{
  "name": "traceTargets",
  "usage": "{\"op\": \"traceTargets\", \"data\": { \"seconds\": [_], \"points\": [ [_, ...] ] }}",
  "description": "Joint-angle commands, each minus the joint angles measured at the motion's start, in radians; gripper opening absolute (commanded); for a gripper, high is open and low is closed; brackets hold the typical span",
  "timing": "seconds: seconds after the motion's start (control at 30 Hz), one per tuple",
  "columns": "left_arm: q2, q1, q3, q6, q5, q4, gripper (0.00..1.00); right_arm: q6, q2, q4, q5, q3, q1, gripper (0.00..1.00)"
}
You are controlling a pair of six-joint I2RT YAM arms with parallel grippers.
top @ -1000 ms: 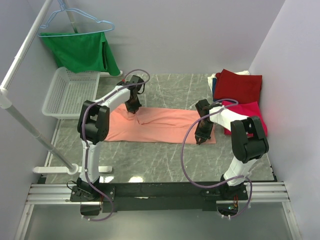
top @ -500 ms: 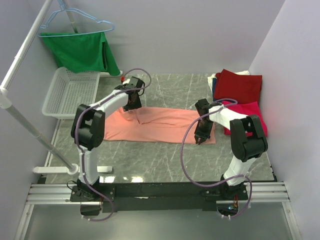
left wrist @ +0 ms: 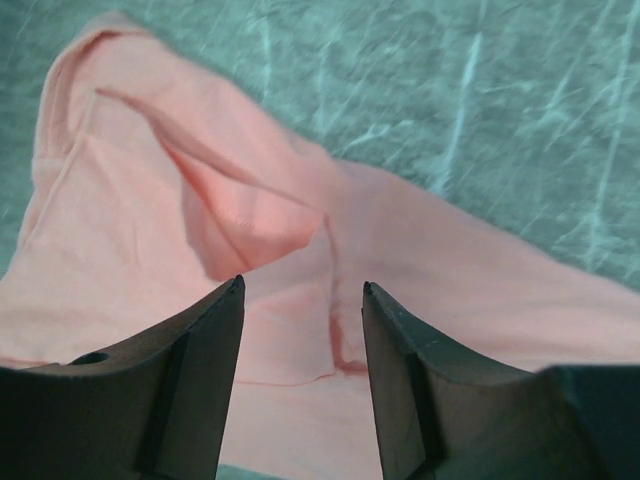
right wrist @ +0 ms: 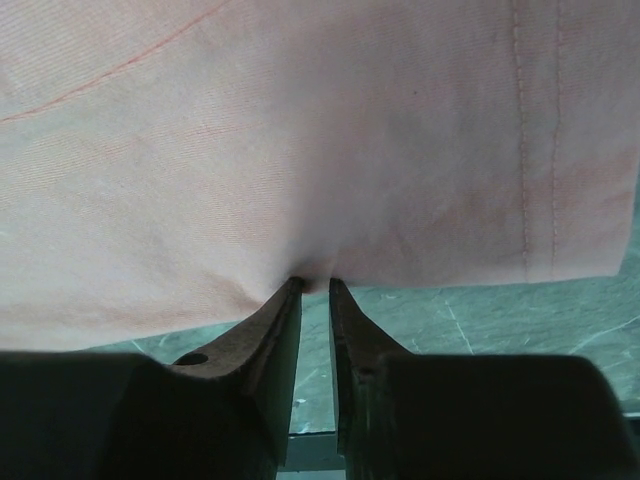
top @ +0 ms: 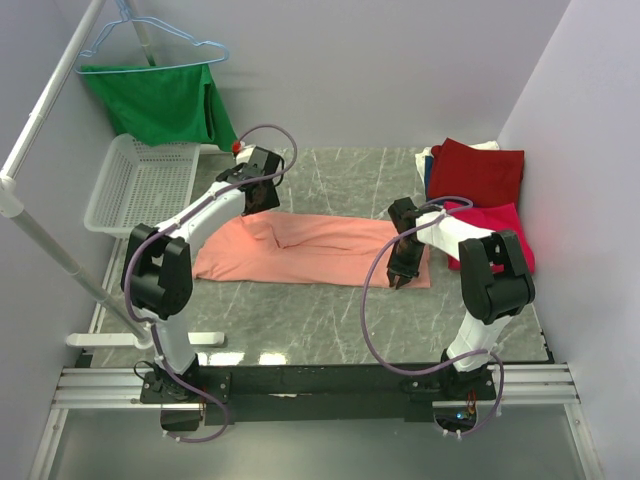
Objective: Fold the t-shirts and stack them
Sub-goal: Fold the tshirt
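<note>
A salmon-pink t-shirt (top: 320, 250) lies folded into a long strip across the middle of the table. My left gripper (top: 262, 203) hovers open over its far left part, and nothing sits between the jaws (left wrist: 302, 285); a loose fold of the shirt (left wrist: 200, 200) lies below. My right gripper (top: 400, 278) is at the shirt's near right edge. Its jaws (right wrist: 314, 281) stand a narrow gap apart, with the puckered hem (right wrist: 300, 130) just at their tips. A folded dark red t-shirt (top: 478, 170) and a crimson-pink one (top: 500, 225) lie at the right.
A white mesh basket (top: 140, 185) stands at the far left, beside a white rack pole (top: 60, 90). A green garment (top: 160, 105) hangs on a light-blue hanger (top: 150, 40) above it. White and blue cloth (top: 428, 165) peeks from under the dark red shirt.
My left gripper opened, let go of the salmon-pink shirt and drew back up toward the far left; the shirt's left end settled. My right jaws parted slightly; that arm stayed put.
</note>
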Motion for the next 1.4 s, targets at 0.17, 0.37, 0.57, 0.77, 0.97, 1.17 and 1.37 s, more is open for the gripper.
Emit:
{"op": "traceTargets", "data": {
  "seconds": [0.17,0.37,0.57,0.77,0.97,1.17,1.37],
  "points": [
    [-0.078,-0.005,-0.089,-0.061,-0.051,-0.094,0.5,0.013,0.024,0.053,0.006,-0.024,0.022,0.23],
    [-0.033,-0.005,-0.093,-0.088,-0.077,-0.15,0.45,0.013,0.025,0.047,0.009,-0.012,0.024,0.22],
    [0.034,-0.003,-0.087,-0.079,-0.062,-0.137,0.47,0.012,0.025,0.044,0.014,-0.004,0.025,0.22],
    [0.149,0.001,-0.004,-0.074,-0.042,-0.152,0.48,0.012,0.024,0.035,0.02,0.005,0.026,0.22],
    [0.258,0.009,0.096,-0.045,-0.031,-0.13,0.48,0.009,0.03,0.026,0.023,0.02,0.025,0.22],
    [0.303,0.009,0.18,-0.001,-0.054,-0.068,0.48,0.004,0.036,0.017,0.021,0.034,0.026,0.22],
    [0.361,0.011,0.259,0.045,-0.05,-0.058,0.48,-0.001,0.042,0.007,0.028,0.043,0.027,0.22]
  ]
}}
